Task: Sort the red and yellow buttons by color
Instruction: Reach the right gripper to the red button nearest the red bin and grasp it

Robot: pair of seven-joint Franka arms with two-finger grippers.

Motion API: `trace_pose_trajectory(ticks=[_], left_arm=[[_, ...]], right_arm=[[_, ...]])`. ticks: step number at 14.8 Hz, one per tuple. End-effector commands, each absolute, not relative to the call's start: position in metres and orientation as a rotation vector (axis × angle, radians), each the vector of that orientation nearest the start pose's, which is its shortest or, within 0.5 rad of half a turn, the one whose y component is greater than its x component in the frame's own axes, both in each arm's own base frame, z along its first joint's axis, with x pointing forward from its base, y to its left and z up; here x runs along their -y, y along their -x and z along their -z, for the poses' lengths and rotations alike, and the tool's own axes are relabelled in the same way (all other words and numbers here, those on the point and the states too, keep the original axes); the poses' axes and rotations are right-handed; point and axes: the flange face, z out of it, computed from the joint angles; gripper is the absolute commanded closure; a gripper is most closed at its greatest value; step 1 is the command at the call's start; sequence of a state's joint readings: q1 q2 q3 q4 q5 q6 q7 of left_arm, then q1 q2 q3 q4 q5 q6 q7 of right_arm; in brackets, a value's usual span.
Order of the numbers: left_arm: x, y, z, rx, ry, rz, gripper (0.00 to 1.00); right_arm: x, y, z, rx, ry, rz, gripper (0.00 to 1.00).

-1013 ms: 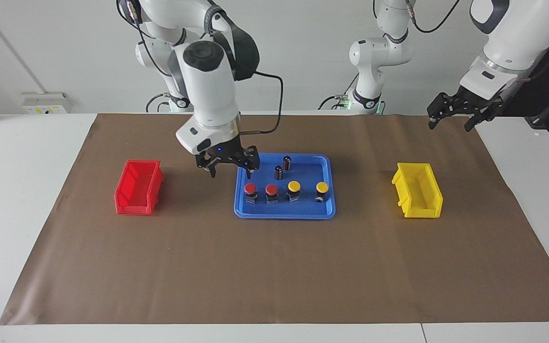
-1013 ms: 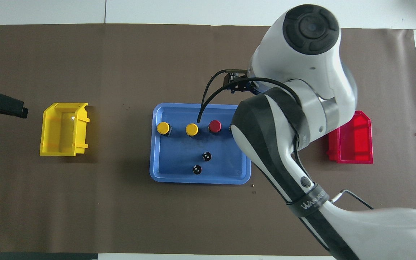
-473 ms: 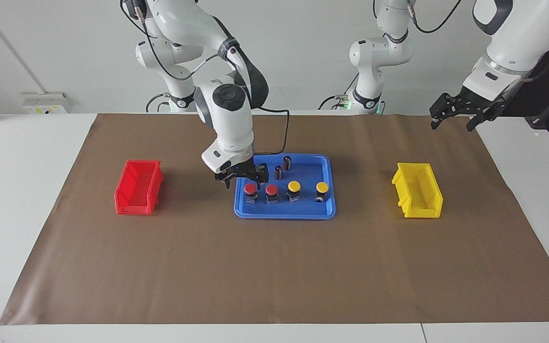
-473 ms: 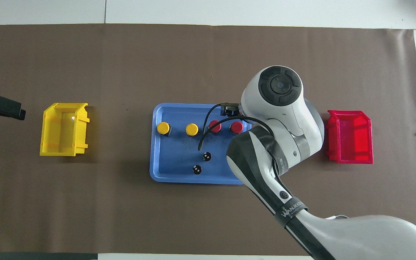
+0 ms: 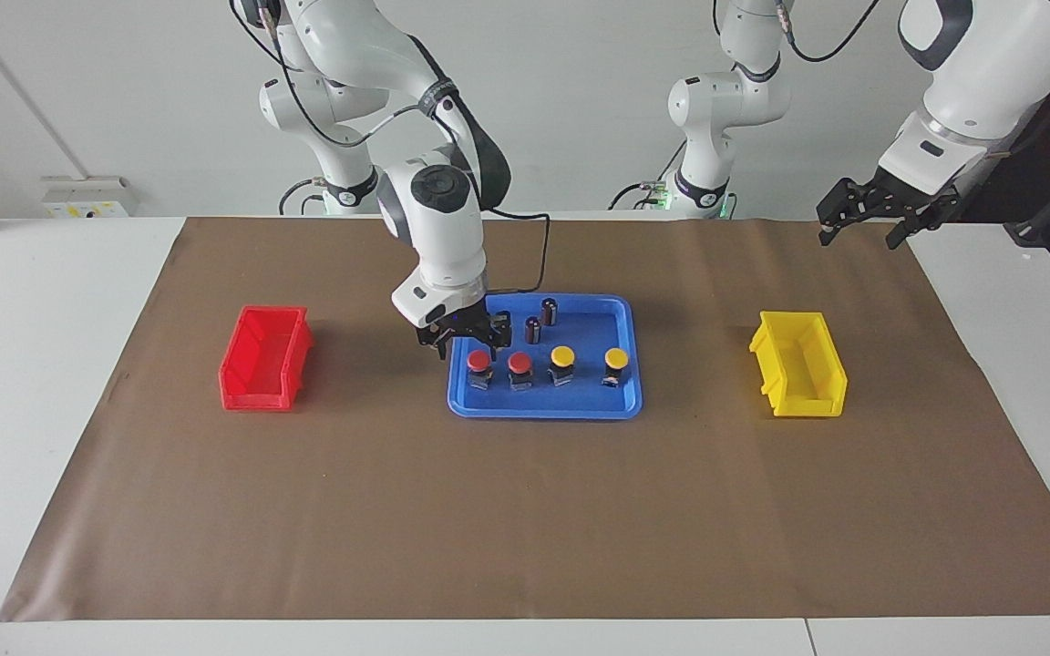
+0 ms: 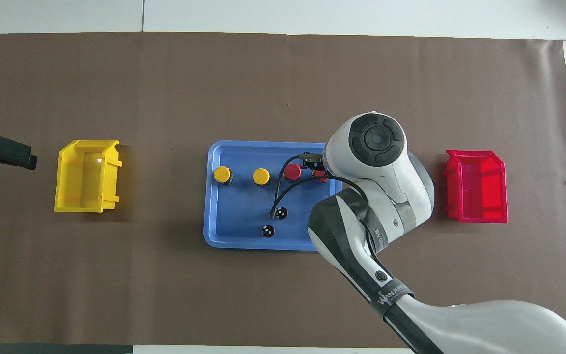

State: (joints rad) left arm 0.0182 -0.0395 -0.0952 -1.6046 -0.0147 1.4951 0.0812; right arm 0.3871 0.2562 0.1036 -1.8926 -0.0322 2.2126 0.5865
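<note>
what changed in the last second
The right end effector came down from above the blue tray's edge to the end red button; a grip isn't visible. The buttons, bins and the waiting left end effector stayed put.

The right gripper (image 5: 468, 343) hangs just over the end red button (image 5: 478, 362) in the blue tray (image 5: 621, 401).

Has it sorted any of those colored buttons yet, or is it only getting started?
Only starting. Both the red bin and the yellow bin look empty, and all four buttons sit in the blue tray. The right gripper is down at the end red button, not yet lifting it. The left gripper waits, open, near the yellow bin's end.
</note>
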Motion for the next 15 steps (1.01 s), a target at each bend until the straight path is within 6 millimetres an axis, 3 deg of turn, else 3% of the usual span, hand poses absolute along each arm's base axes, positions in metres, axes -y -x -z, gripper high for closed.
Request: trace_pose_trajectory(ticks=[1,7,15], left_arm=[[0.042,-0.522,-0.623,-0.250,3.132,-0.102,0.00],[0.033,-0.521,-0.618,-0.226,3.134,-0.109,0.00],[0.027,-0.520,-0.614,-0.206,3.135,-0.080,0.00]], right_arm=[[-0.289,-0.551,-0.369,-0.141,3.100,0.120,0.14],[-0.292,-0.546,-0.357,-0.123,3.113,0.095,0.25],[-0.290,-0.541,-0.349,-0.106,3.120,0.083,0.48]])
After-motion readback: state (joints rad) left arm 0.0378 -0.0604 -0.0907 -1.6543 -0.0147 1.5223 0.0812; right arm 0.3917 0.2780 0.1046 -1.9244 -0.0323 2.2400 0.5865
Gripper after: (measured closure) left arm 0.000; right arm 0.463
